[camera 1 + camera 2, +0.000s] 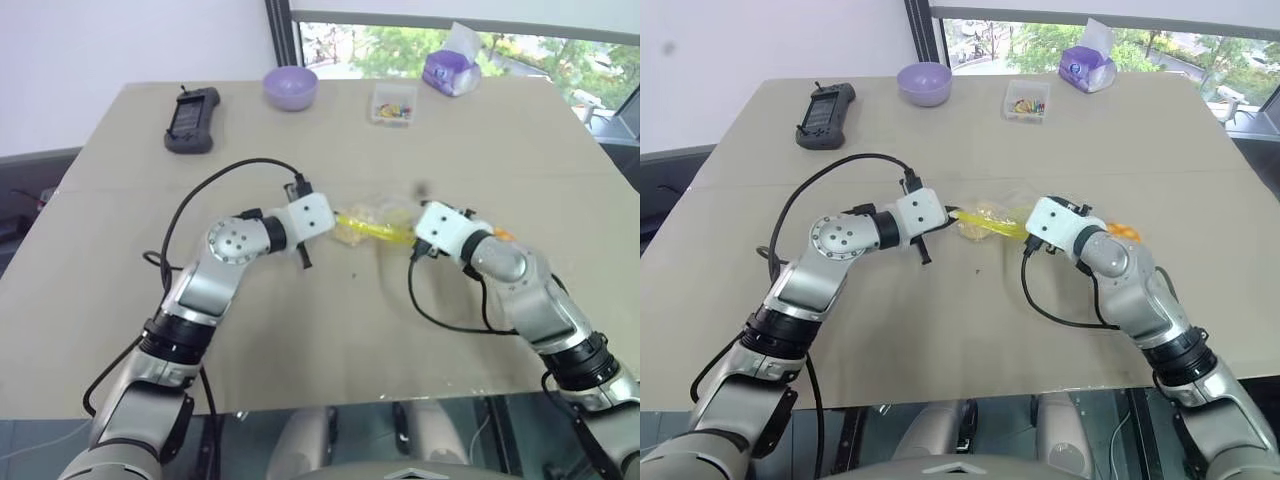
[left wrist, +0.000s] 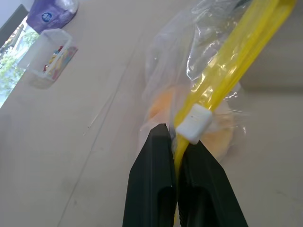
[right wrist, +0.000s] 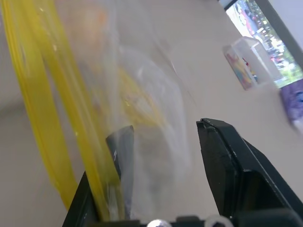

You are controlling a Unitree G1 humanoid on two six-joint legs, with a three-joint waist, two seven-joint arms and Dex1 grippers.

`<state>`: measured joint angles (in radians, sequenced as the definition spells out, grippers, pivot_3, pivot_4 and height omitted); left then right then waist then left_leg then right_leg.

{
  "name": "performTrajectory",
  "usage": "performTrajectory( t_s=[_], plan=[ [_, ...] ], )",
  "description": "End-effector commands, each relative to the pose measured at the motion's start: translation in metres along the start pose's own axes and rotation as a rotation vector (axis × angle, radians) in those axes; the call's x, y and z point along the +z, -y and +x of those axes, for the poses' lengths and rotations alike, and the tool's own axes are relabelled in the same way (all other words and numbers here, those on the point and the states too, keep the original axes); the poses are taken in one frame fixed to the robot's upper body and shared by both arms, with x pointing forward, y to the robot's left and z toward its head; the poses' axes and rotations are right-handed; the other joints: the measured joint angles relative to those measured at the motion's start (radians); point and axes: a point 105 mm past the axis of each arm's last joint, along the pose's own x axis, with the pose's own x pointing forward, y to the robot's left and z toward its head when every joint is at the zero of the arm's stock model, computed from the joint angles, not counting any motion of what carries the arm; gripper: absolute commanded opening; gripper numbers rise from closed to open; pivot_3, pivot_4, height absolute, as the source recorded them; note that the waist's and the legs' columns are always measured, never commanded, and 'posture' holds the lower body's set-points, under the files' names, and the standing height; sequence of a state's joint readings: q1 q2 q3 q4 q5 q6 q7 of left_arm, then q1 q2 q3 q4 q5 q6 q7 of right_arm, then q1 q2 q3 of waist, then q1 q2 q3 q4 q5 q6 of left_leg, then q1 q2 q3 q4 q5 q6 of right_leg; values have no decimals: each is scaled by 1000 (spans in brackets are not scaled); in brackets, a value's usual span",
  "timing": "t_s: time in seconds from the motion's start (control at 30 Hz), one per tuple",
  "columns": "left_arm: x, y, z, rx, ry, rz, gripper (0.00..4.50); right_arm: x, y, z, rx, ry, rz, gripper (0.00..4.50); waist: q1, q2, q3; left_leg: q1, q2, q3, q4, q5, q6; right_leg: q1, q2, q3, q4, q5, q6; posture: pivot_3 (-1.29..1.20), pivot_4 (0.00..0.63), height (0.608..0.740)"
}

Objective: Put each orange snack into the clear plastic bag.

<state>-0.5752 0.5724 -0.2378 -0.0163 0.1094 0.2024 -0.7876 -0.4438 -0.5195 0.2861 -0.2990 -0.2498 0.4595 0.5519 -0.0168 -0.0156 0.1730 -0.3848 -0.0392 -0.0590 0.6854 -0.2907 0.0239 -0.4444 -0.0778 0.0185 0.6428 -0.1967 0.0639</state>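
The bag (image 2: 208,61) hangs stretched between the two grippers above the middle of the table (image 1: 120,300); it is thin, see-through, crinkled, with a bright yellow seal strip (image 2: 227,56) along its edge and a small white slider (image 2: 193,124) on that strip; the left gripper (image 2: 176,142) has its jaws pinched shut on the strip just beside the slider; the right gripper (image 3: 165,137) stands with jaws apart, one black finger (image 3: 120,146) seen through the film behind the strip, the other finger (image 3: 222,161) outside the plastic, so it seems to hold the bag's mouth open, though whether it truly grips I cannot tell; inside the bag, a plain yellow-orange bun (image 2: 213,132) shows through the plastic, round and soft-looking, lying low near the left gripper's fingertips; the larger orange bun (image 1: 1124,232) lies on the table just beyond the right forearm, mostly hidden, its top pattern too small to make out; at the far edge of the table, well apart from the bag, stand a purple bowl (image 1: 290,86), a small clear box (image 1: 392,104) of colourful bits, a purple tissue pack (image 1: 452,70) and a dark handheld controller (image 1: 191,120).
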Motion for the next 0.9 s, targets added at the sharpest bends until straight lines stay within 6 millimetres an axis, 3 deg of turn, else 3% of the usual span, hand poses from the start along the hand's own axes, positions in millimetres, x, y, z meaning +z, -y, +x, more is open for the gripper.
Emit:
performTrajectory(
  t_s=[0.03,0.3,0.57,0.7,0.9],
  plan=[
    [4,-13,-2,53,-2,4,0,21,18,-16,-55,93,54,2312,1,0,0,0,0,0,0,0,0,0,0,0,0,0,0,0,150,740],
    [8,-18,2,74,3,-31,0,21,21,-38,-53,124,124,2312,4,0,0,0,0,0,0,0,0,0,0,-1,0,0,0,0,150,740],
    [32,-14,10,51,98,-27,0,35,0,-6,29,154,178,2312,-1,0,0,1,1,0,0,0,0,0,1,0,2,0,0,0,150,740],
    [33,-14,11,57,84,-9,0,41,13,-2,-65,168,137,2312,3,0,0,1,0,0,1,0,0,0,0,0,1,0,0,0,150,740],
    [30,-18,15,90,35,-16,0,52,16,-23,-41,218,113,2312,4,0,0,0,0,-1,1,0,0,0,0,-1,0,0,0,0,150,740]
  ],
)
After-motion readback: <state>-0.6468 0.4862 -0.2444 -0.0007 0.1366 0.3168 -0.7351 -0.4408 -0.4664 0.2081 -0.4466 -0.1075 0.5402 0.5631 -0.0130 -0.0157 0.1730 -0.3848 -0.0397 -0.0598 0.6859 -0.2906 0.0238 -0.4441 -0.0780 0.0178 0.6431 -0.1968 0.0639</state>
